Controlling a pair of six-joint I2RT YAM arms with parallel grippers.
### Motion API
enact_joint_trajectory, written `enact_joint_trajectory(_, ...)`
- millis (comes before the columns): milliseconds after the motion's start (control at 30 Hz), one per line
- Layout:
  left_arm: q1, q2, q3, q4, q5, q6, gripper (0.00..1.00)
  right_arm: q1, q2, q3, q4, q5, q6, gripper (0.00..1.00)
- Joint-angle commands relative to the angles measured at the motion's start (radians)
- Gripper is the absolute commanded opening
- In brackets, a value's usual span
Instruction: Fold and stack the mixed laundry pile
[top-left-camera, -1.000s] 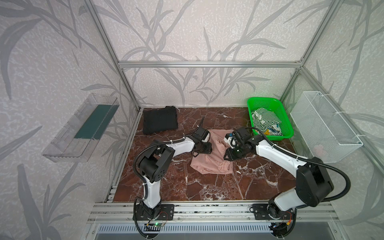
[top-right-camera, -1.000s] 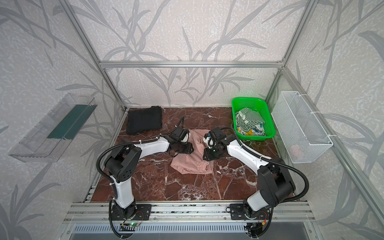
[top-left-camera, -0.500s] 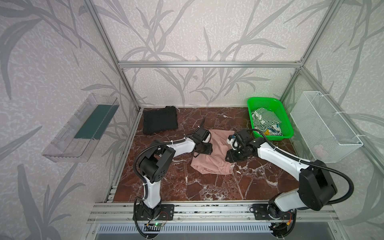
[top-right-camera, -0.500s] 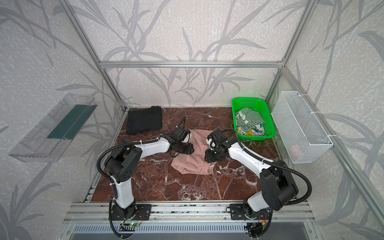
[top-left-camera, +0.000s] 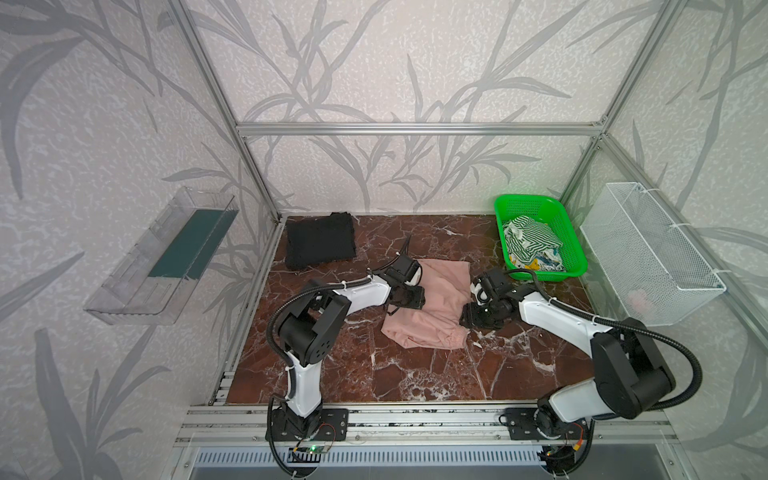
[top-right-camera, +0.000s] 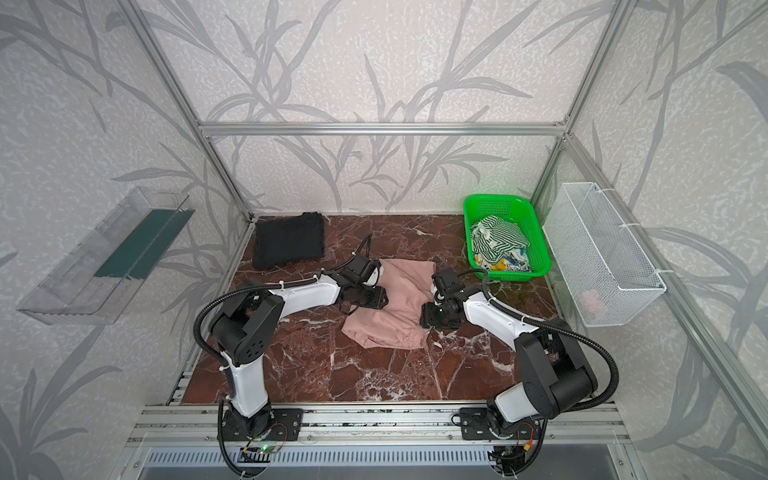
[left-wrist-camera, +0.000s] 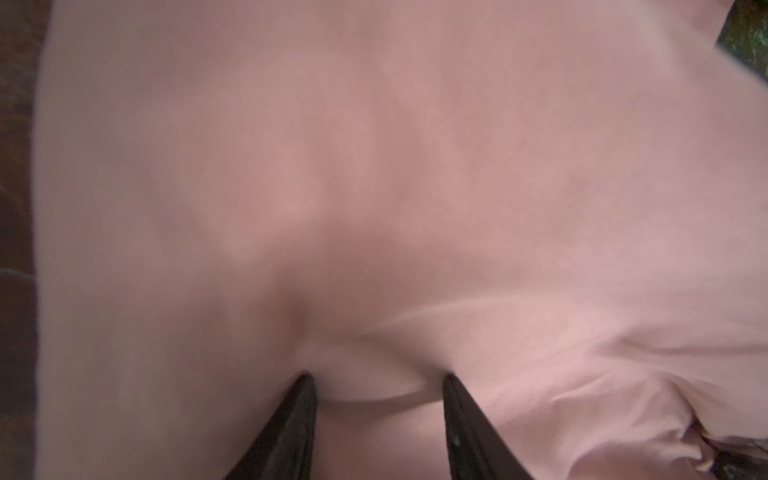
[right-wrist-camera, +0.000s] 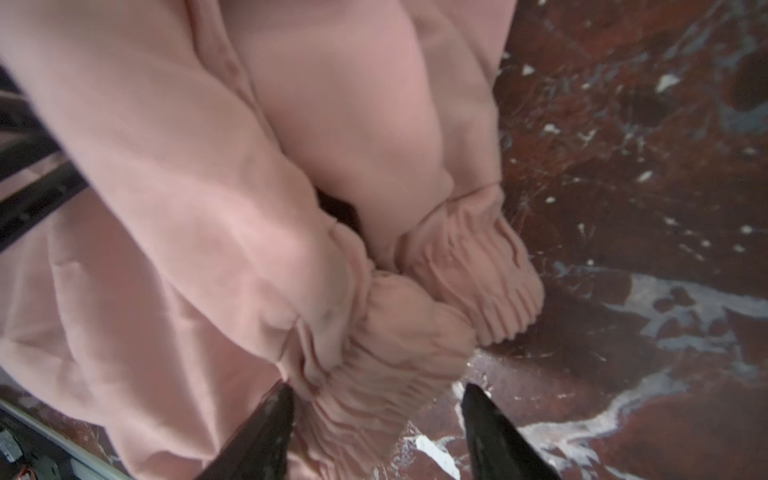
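A red-brown marble table carries everything. At its back left corner lies the black T-shirt, folded into a flat square, well apart from both arms. At the back right stands a bright green basket. It holds the green-and-white striped cloth, crumpled on top of a small multicoloured printed piece. A white wire basket hangs on the right wall and a clear plastic tray on the left wall.

The dusty-pink garment lies rumpled mid-table, between the two grippers. The left gripper presses into its left side, jaws part open with a ridge of pink cloth between the tips; whether they clamp it I cannot tell. The right gripper sits at the garment's right edge, by a gathered elastic band. Its jaws are spread wide: the band touches one finger, bare marble shows beside the other, and nothing is gripped
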Motion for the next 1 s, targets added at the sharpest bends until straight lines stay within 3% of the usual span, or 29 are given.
enact_joint_trajectory(0,-0.013,0.025,-0.030,-0.063,0.000,0.000,0.49,-0.009,0.007,-0.023,0.047,-0.017,0.029,0.69)
enact_joint_trajectory(600,-0.012,0.044,-0.015,-0.067,0.006,0.001,0.49,-0.072,0.101,-0.174,0.378,-0.267,0.238,0.71)
enact_joint_trajectory(800,-0.012,0.044,-0.013,-0.078,0.000,0.008,0.49,-0.074,0.074,-0.198,0.427,-0.249,0.259,0.56)
enact_joint_trajectory(967,-0.012,0.047,-0.010,-0.080,0.000,0.008,0.49,-0.074,0.017,-0.167,0.368,-0.199,0.216,0.41)
